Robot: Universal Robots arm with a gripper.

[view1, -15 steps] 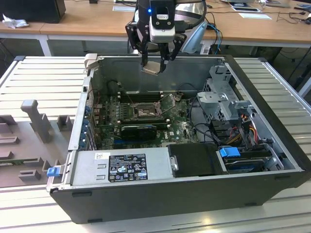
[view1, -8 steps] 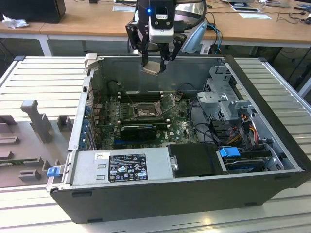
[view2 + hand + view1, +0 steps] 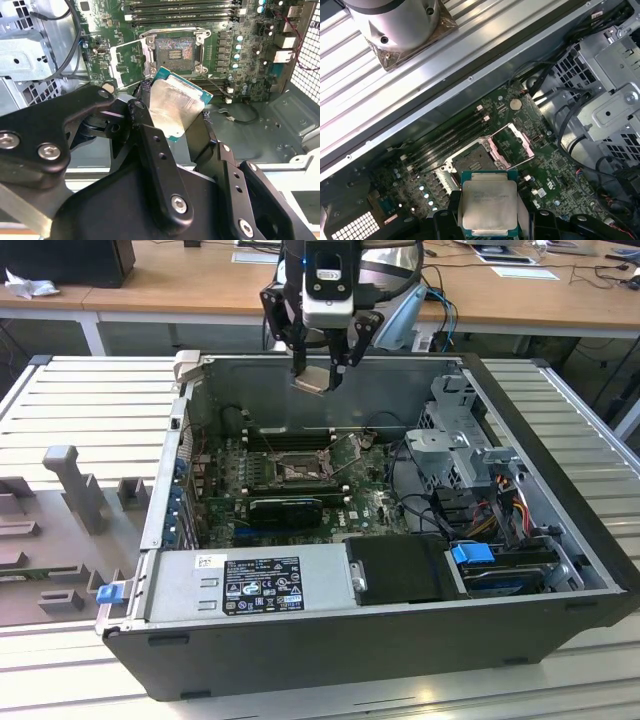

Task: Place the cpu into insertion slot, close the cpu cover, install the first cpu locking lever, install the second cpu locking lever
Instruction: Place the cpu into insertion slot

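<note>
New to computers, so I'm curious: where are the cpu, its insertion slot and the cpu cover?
the cpu (image 3: pixel 489 205), first wrist view, silver metal top.
the insertion slot (image 3: pixel 174 49), second wrist view, dark centre.
the cpu cover (image 3: pixel 496 149), first wrist view, frame bar beside slot.

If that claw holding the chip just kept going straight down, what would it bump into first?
Probably the green circuit board, at or beside the open insertion slot. The cpu in the gripper would touch first; depth is unclear, so the exact spot is uncertain.

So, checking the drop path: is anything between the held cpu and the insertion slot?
Nothing: in the exterior view only open air separates the cpu from the insertion slot below it.
</note>
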